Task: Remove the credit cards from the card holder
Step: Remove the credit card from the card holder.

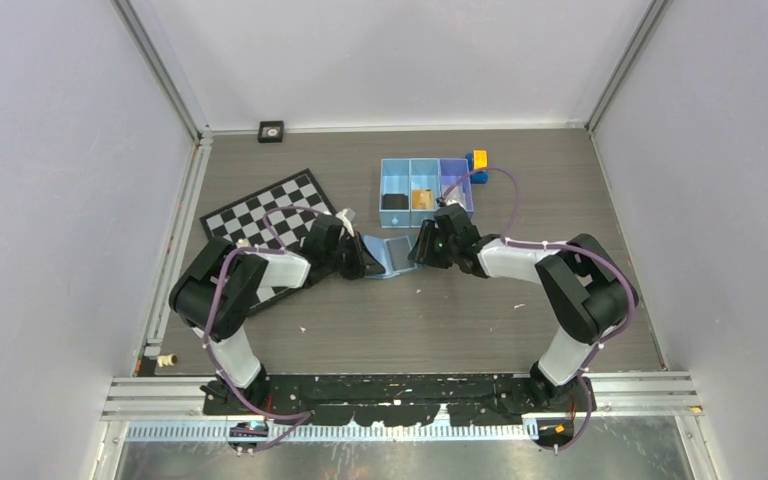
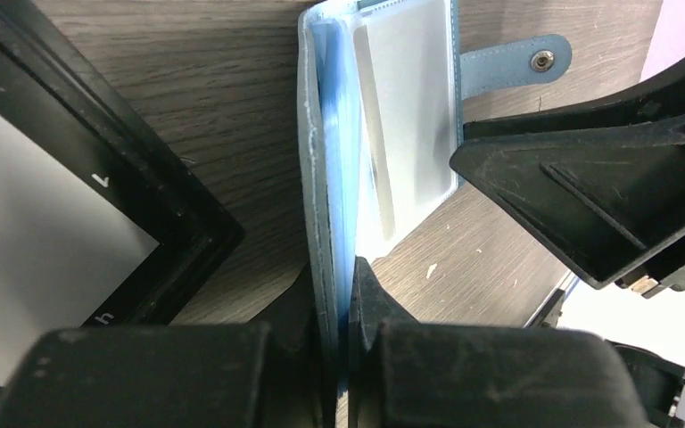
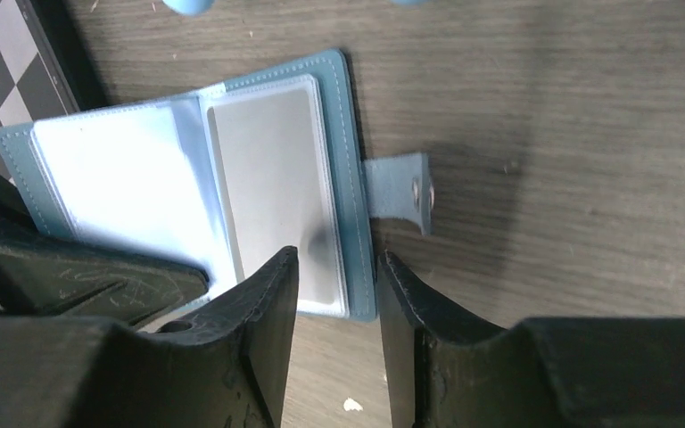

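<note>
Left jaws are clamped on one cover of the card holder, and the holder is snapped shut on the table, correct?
Not quite. The left gripper does have its jaws clamped on one cover of the card holder, but the holder lies open on the table, with its clear pockets showing and its snap strap undone. The right wrist view shows this plainly.
</note>
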Available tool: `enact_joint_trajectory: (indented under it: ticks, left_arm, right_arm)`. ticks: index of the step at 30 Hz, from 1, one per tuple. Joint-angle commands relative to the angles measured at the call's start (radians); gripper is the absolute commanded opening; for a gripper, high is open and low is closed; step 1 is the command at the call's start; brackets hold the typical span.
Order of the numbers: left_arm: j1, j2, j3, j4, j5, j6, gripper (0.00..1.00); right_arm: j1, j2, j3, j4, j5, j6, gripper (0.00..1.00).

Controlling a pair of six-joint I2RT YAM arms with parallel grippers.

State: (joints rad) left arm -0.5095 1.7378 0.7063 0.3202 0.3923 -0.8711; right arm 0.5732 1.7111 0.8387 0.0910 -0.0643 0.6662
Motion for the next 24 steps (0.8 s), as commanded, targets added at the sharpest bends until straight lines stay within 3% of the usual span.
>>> enact_joint_trajectory:
  ticks: [1, 4, 8, 15, 24]
  left_arm:
    - [-0.004, -0.026, 0.022, -0.033, 0.004, 0.037, 0.0]
    - [-0.004, -0.134, -0.022, -0.008, 0.016, 0.039, 0.0]
    - [-0.004, -0.314, -0.093, 0.024, 0.01, 0.063, 0.0]
    - [-0.004, -0.511, -0.197, 0.155, 0.042, 0.057, 0.0]
    - [-0.004, -0.528, -0.23, 0.275, 0.1, 0.02, 0.0]
  right_arm:
    - [0.006, -0.111, -0.052, 0.062, -0.002, 0.027, 0.46]
    - [0.005, -0.204, -0.099, 0.084, 0.037, 0.029, 0.61]
    - [-0.009, -0.319, -0.179, 0.148, 0.057, 0.048, 0.69]
    - [-0.043, -0.455, -0.288, 0.289, 0.015, 0.092, 0.7]
    - [-0.046, -0.529, -0.35, 0.436, -0.106, 0.092, 0.63]
